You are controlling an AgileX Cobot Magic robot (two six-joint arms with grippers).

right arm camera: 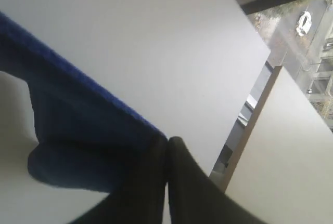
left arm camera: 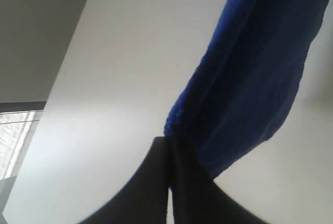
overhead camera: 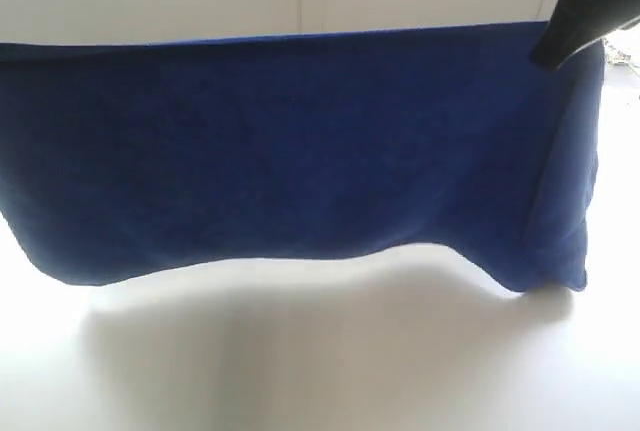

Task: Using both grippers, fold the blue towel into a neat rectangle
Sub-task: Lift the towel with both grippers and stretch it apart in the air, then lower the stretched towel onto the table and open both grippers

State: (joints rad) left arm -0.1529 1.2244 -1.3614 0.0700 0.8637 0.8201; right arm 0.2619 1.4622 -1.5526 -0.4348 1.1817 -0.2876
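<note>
Blue towel [overhead camera: 300, 151]: hangs like a wide curtain above the table [overhead camera: 320, 381], its upper hem stretched straight and level between the two hands.
Left hand [left arm camera: 167, 143]: clenched on one upper corner of the cloth, as its wrist view shows; it is outside the exterior view.
Right hand [right arm camera: 167, 141]: clenched on the other upper corner; it appears as a dark shape at the top right of the exterior view.
Lower hem: wavy and dips lowest toward the right hand's side. It sits close over the table and casts a soft shadow, but I cannot tell whether it touches.
Step in hand: probably carrying the lifted cloth to lay it down for a fold.
Doing it well: hold both hands at equal height and equal spacing so the top hem stays taut. Lower them together so the bottom hem lands first, then drape the rest across until the edges meet.
Watch for: the sag on the right landing as a crease, and each pinch slipping off its corner.
Release: only once the cloth lies flat.
</note>
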